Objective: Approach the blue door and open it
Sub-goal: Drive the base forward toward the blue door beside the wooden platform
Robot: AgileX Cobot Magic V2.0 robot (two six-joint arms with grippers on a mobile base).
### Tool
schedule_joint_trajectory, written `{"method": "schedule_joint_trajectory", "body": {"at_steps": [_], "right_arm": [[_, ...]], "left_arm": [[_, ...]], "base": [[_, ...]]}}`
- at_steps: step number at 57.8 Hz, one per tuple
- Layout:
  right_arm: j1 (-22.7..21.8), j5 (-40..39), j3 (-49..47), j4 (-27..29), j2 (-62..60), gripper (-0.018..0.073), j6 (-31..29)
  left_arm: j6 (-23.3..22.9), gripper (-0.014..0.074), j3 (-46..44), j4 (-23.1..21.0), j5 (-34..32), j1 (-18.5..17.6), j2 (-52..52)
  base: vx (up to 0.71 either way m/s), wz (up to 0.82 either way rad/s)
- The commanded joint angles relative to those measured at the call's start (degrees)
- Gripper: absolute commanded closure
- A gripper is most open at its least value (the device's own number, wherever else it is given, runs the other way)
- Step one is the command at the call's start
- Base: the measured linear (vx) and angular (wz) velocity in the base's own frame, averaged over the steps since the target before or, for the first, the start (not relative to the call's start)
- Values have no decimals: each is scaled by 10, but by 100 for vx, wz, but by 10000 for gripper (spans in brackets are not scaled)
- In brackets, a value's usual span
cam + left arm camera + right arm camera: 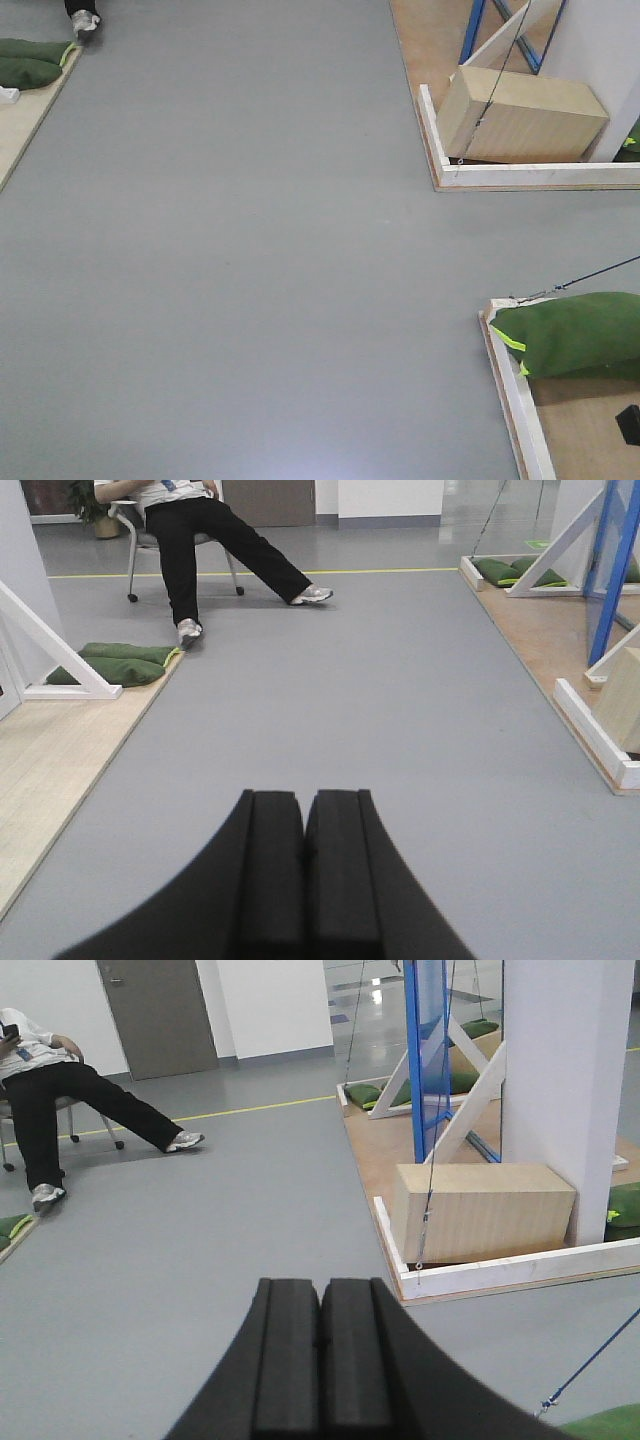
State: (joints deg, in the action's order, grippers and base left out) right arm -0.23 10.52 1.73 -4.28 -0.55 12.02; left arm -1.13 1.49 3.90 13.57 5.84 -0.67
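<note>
The blue door (428, 1050) stands right of centre in the right wrist view, seen nearly edge-on on a wooden platform, between white braces and behind a thin cable. Its handle and lock do not show. It also shows at the right edge of the left wrist view (612, 570) and as blue strips at the top of the front view (474, 30). My left gripper (304, 798) is shut and empty, over grey floor. My right gripper (320, 1285) is shut and empty, over grey floor, left of the platform's corner.
A wooden box (480, 1210) sits on the white-edged platform (500, 1272) beside a white pillar (565, 1080). A green sandbag (570, 335) lies on a second platform at the near right. A person (190, 530) sits on a chair far ahead. Green sandbags (115, 663) lie at the left.
</note>
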Motion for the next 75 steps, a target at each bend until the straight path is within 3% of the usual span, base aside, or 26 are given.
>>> {"method": "schedule_joint_trajectory", "body": {"at_steps": [1,40,53,75], "right_arm": [[1,-48,1,-4,-6,548,-6],[7,-49,1,-4,-12,548,-6],[7,-49,1,-4,-12,548,-6],[6,-48,1,-4,-12,548,-6]], "left_arm": [[-4,524,-15,-2,-47,-1,-10],[-4,524,-15,-2,-47,0,-10],[-4,524,-15,-2,-47,39,-12],[-4,524,-15,-2,-47,41,-11]], "base": [[2,0],[11,-4],[24,-10],[31,-6]]}}
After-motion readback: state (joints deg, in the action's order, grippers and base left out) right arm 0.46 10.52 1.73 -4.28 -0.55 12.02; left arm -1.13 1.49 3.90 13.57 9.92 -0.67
